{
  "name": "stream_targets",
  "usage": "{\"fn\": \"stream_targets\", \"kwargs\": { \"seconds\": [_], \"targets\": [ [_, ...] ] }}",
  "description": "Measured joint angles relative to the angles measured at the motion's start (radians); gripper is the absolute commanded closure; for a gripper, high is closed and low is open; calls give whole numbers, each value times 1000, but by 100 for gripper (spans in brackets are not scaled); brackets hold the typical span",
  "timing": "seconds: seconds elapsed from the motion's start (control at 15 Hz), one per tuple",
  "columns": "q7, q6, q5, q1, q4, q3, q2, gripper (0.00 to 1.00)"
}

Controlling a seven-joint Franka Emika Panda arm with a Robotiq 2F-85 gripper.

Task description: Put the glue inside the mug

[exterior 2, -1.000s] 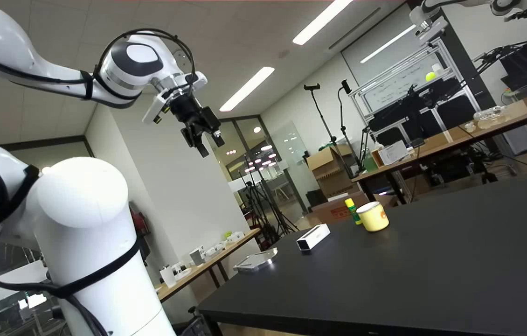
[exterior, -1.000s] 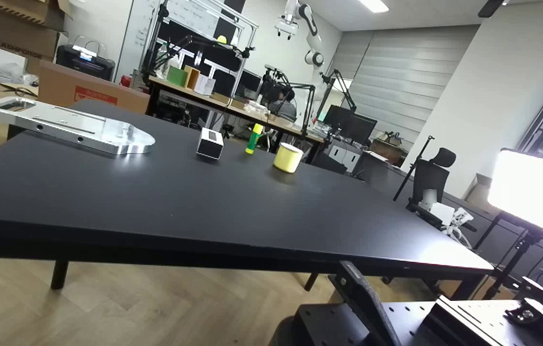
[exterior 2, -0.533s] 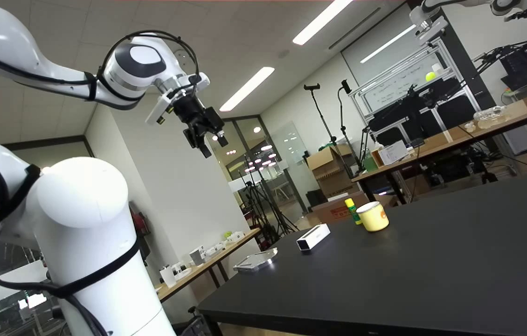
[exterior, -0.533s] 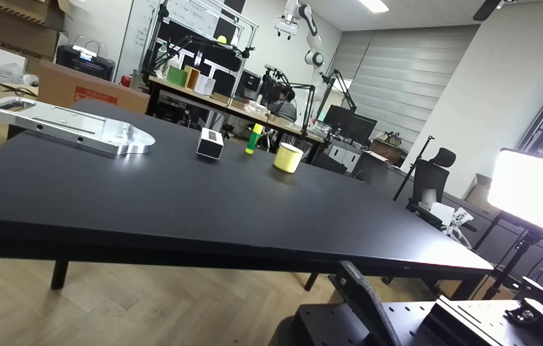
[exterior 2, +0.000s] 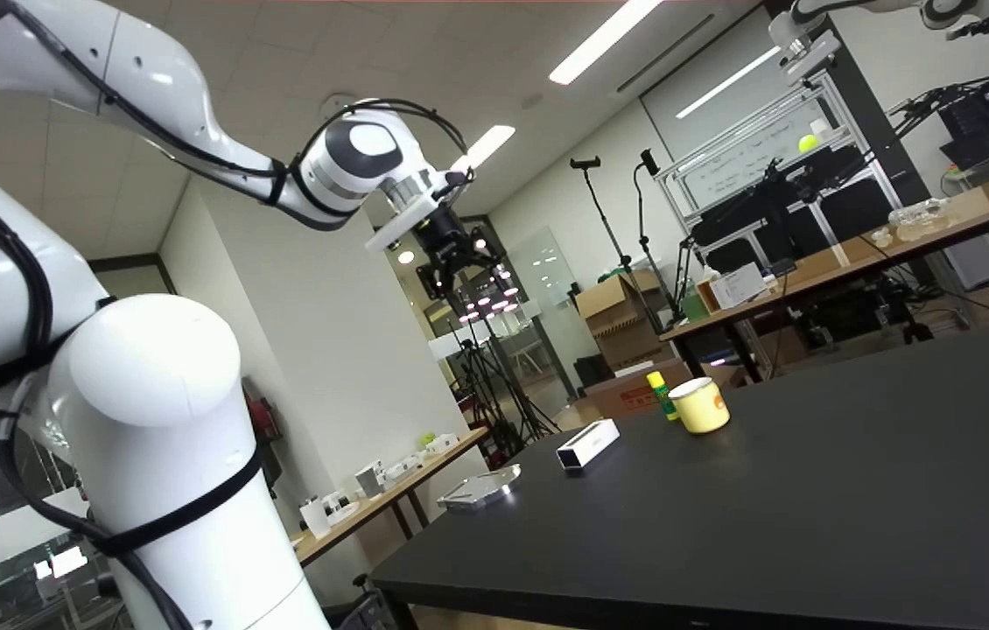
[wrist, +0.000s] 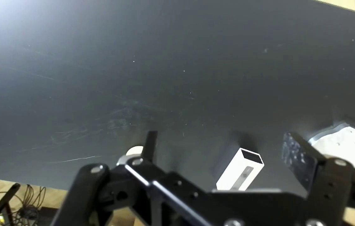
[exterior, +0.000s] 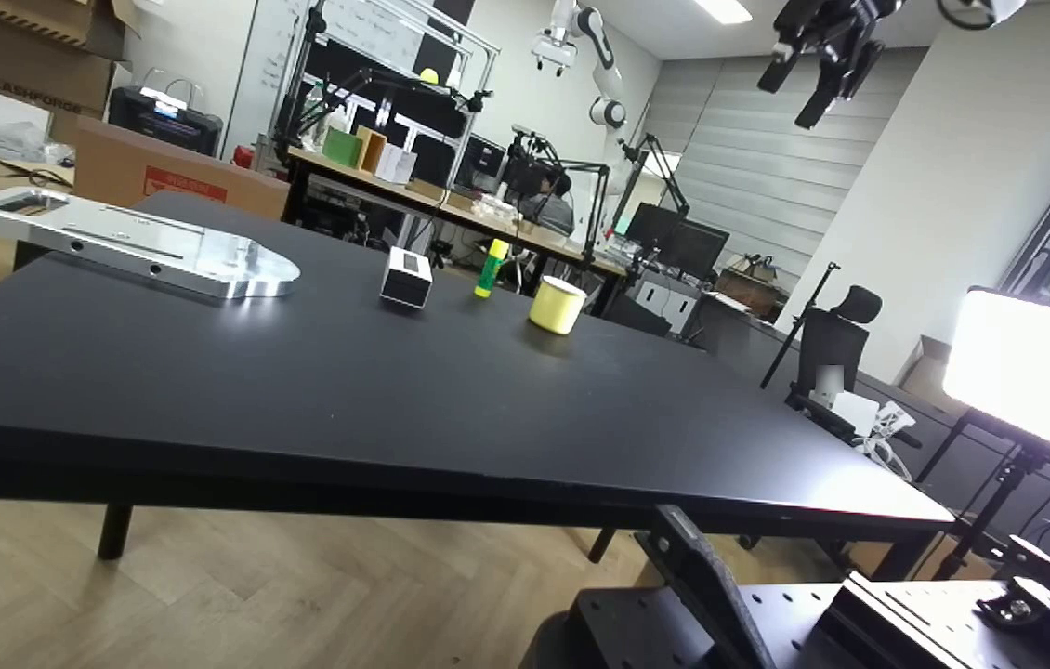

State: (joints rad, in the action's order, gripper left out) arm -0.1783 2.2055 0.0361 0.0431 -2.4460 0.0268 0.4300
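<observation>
In an exterior view, mid-frame, the glue [exterior: 491,268] stands seemingly plumb, yellow-capped end up; upper right, the gripper [exterior: 789,100] gapes.

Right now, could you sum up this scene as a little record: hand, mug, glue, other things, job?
Hand: open, holding nothing, raised above the black table
Mug: pale yellow, standing upright on the table
Glue stick: standing upright beside the mug, not touching it
Other things: white box with a dark end; silver metal plate
Job: glue stick not yet in the mug
</observation>
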Motion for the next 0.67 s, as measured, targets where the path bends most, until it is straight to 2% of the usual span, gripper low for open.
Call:
{"fn": "stream_targets", "kwargs": {
  "seconds": [0.13,0.33,0.47,0.67],
  "targets": [
    [-75,0,-13,1,80,-17,-131,0],
    [-225,-16,67,9,236,-48,-319,0],
    [-254,-29,81,-4,350,-60,-428,0],
    [-254,-48,37,-46,525,-69,-552,0]
  ]
}}
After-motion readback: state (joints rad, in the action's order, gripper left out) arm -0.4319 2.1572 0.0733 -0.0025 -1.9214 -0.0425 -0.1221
